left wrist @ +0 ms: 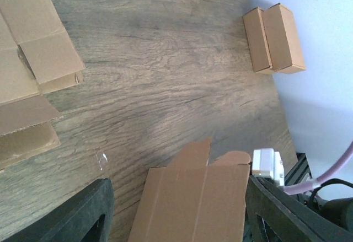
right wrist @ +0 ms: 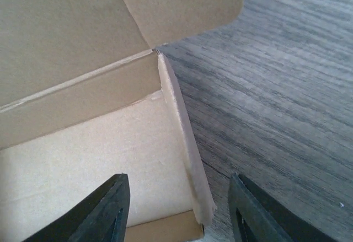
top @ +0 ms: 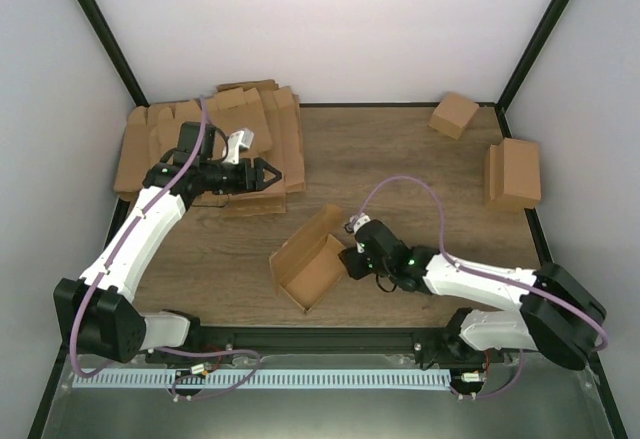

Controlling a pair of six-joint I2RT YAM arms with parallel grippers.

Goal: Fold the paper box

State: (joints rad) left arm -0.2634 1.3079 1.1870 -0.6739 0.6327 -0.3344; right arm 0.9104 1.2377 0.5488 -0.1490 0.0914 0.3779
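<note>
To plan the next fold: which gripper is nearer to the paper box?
Right. The right gripper is at the paper box side wall; the left gripper hangs over the pile of blanks, farther back.

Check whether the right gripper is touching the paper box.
Apart. The right wrist view shows the right gripper open astride a side wall of the paper box, with a visible gap on each side.

matt brown cardboard paper box [top: 312, 265] on grained wood table [top: 400, 164]
</note>
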